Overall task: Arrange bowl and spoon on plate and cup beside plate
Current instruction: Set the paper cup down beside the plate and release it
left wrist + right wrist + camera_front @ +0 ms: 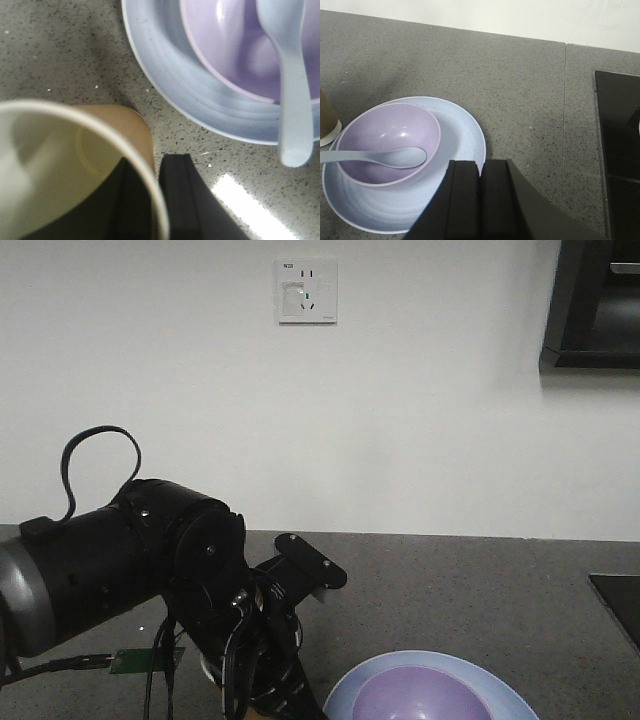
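Observation:
The light blue plate (462, 132) lies on the grey counter with the lavender bowl (385, 127) standing in it. The pale blue spoon (395, 156) rests in the bowl, its handle passing over the rim. In the left wrist view the plate (165, 75), bowl (235, 50) and spoon (292, 100) fill the upper right. The brown paper cup (60, 160) stands just beside the plate. My left gripper (154, 165) is shut on the cup's wall, one finger inside and one outside. My right gripper (481, 164) is held up high, short of the plate, shut and empty. The cup (326, 120) shows at the far left.
A black cooktop (617, 150) is set into the counter at the right, past a seam (565, 125). The left arm (120, 560) fills the lower left of the front view, with a small green board (145, 660) under it. A white wall with a socket (306, 290) stands behind.

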Motion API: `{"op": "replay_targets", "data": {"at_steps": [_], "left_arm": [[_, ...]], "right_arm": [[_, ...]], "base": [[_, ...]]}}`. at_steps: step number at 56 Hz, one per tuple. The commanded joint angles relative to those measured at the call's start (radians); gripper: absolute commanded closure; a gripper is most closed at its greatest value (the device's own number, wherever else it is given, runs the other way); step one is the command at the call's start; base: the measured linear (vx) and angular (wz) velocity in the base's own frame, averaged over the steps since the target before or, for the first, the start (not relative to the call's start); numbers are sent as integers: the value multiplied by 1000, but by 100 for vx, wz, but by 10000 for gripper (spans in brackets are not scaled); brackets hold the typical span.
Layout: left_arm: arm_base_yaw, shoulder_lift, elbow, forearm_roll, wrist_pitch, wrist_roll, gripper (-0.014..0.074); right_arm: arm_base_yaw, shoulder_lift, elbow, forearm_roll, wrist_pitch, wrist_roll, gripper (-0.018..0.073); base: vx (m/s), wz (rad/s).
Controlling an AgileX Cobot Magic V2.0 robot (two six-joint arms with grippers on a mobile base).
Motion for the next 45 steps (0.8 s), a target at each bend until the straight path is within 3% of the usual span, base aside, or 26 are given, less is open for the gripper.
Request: {"op": "replay_targets", "data": {"at_steps": [1, 13, 29, 38, 45], "left_arm": [[-5, -43, -25, -15, -35, -2, 218], [-5, -44, -25, -11, -40, -2, 34], [-5, -76, -124, -10, -31, 1, 27], [-5, -120, -209, -9, 2, 1, 98], [-5, -200, -231, -7, -12, 1, 302]], "right_arm": [[-4, 4, -27, -10, -73, -9, 568], [-4, 4, -27, -10, -73, -9, 568], [-4, 4, -27, -10, -71, -9, 568], [-4, 4, -27, -10, -69, -9, 568], [-4, 4, -27, -10, -68, -9, 568]], "base": [[0, 0], [0, 0], [0, 0], [0, 0], [0, 0]]}}
